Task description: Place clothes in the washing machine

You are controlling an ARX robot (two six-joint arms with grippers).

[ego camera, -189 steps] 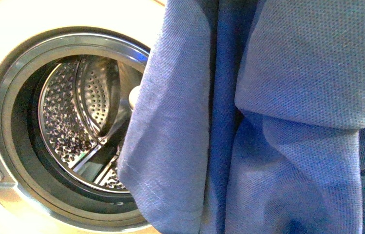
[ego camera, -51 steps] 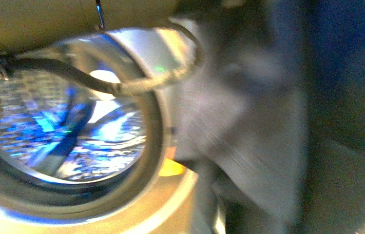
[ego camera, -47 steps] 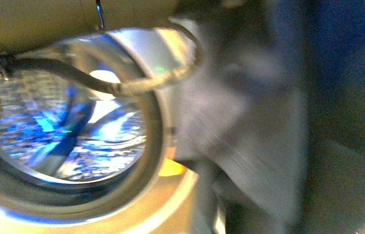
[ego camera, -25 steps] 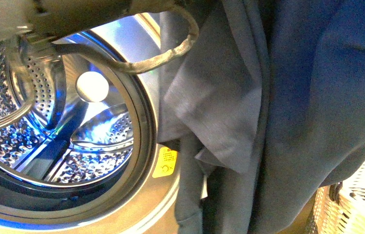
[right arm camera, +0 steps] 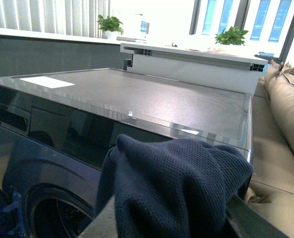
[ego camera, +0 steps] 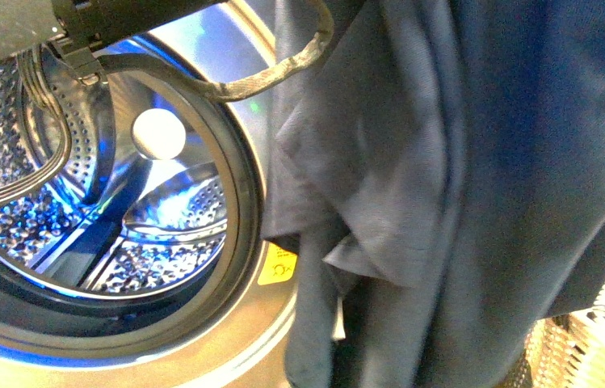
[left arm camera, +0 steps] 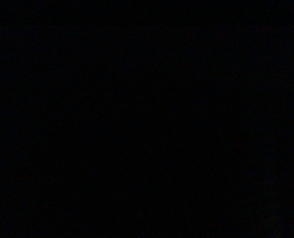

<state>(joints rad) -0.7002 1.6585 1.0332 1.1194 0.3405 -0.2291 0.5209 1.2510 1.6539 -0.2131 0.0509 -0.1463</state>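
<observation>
Right wrist view: right gripper (right arm camera: 177, 224) is clamped on a wad of the clothes (right arm camera: 181, 173), which hang beneath it. The washing machine (ego camera: 244, 202) porthole lies to its left. Left gripper unseen. Feed the trailing hem in first and clear the gasket.

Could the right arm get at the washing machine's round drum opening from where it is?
Probably yes: the perforated steel drum gapes open beside the hanging blue knit garment, though the left arm and its braided cable cross the opening's top.

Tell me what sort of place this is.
Probably a home-style laundry corner: a front-loading washing machine, a woven basket beside it, sofa cushions, and potted plants near the windows.
</observation>
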